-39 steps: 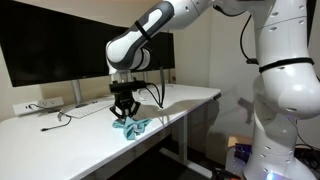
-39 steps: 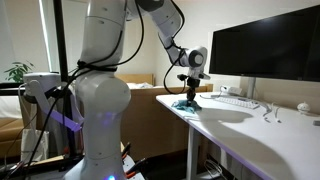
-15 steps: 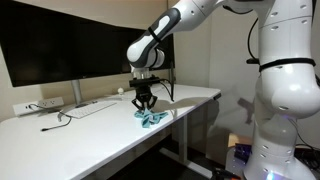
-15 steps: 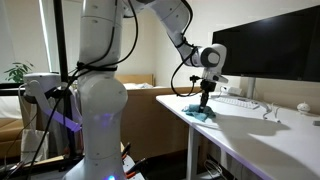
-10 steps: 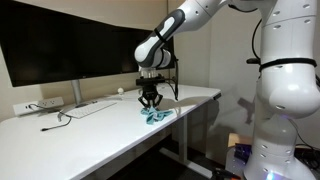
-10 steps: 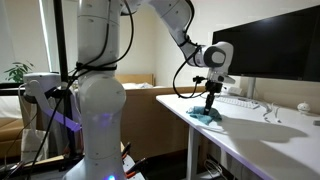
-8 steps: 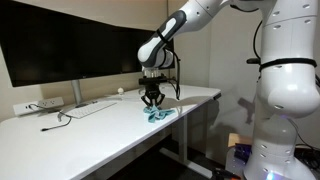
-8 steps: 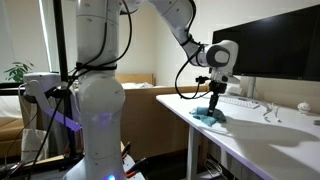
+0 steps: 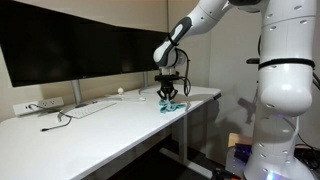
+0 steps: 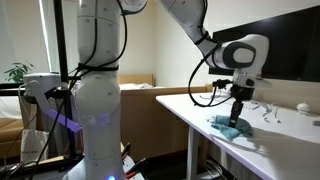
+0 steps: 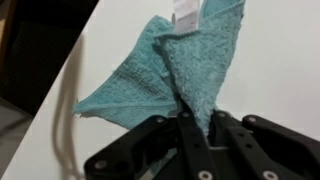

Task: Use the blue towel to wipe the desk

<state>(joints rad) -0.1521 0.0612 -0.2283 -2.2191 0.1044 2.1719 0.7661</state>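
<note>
Jaws pinched tight on a fold of the blue towel [image 11: 190, 70]. In the wrist view we see the cloth fan out from the jaws toward 12 o'clock, with one corner trailing toward 9. In both exterior views we note the towel [image 9: 170, 103] resting on the white bench [image 9: 100, 125] near its long front edge, the arm reaching down onto it. In an exterior view the monitors [image 9: 70, 50] stand along the back at about 10 o'clock from the towel. The power strip [image 9: 40, 104] lies well apart, toward 9.
</note>
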